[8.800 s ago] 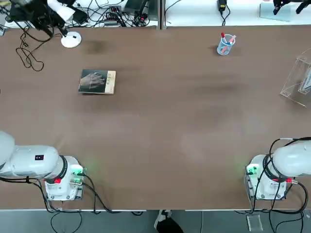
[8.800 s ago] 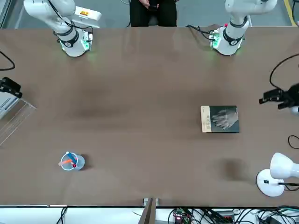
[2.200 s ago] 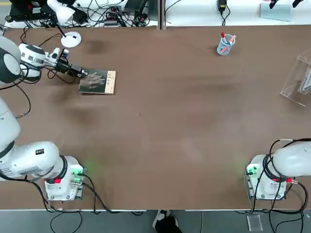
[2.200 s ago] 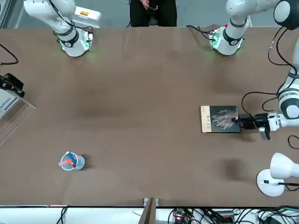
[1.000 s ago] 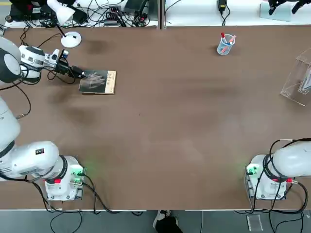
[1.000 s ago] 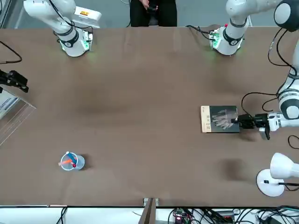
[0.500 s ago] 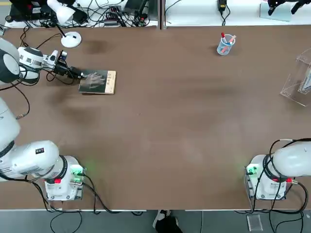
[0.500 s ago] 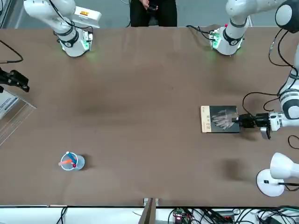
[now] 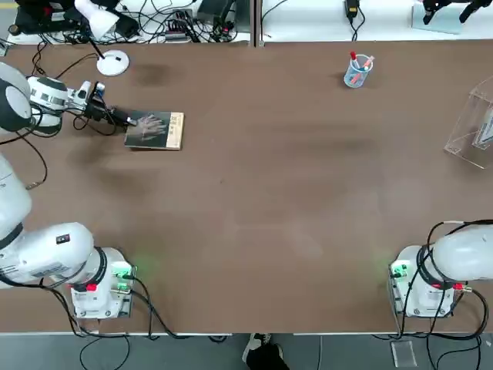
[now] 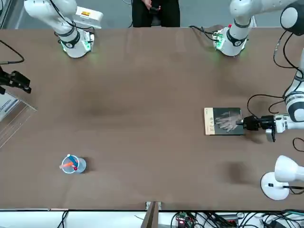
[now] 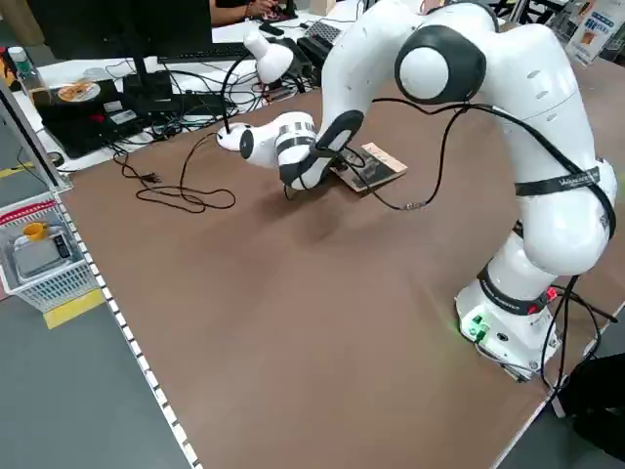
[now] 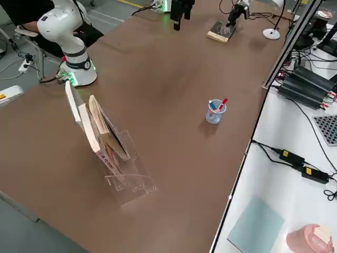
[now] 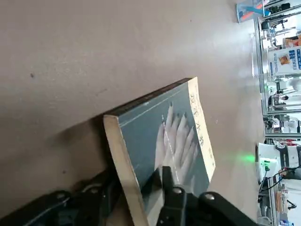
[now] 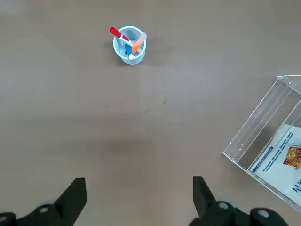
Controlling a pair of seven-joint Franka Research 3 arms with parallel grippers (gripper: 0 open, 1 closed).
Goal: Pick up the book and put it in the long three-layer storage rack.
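The small thin book [image 9: 155,130] with a dark grey cover showing a pale hand and a tan strip along one edge lies flat on the brown table [image 9: 269,200], on the robot's left side toward the far edge. Small dark characters run down the tan strip; they are too small to read. The left gripper [image 9: 129,121], reaching in low and level, sits at the book's short edge opposite the tan strip. In the left wrist view one black finger [image 13: 165,181] lies on the cover over the printed hand and the other sits below the book's pale page edge, so the jaws bracket that edge of the book; whether they already pinch it I cannot tell.

The clear acrylic storage rack [image 9: 472,127] with slanted see-through walls stands at the table's right edge, well apart from the book. It holds leaning booklets; one has a blue-and-white cover with an orange picture [image 14: 282,157], its print unreadable. The right gripper [image 14: 138,197] hangs high above the table with its fingers spread wide and nothing between them.

A small clear cup with red and orange pens [image 9: 357,70] stands near the far edge. A white desk lamp [image 9: 108,46] stands just beyond the book.
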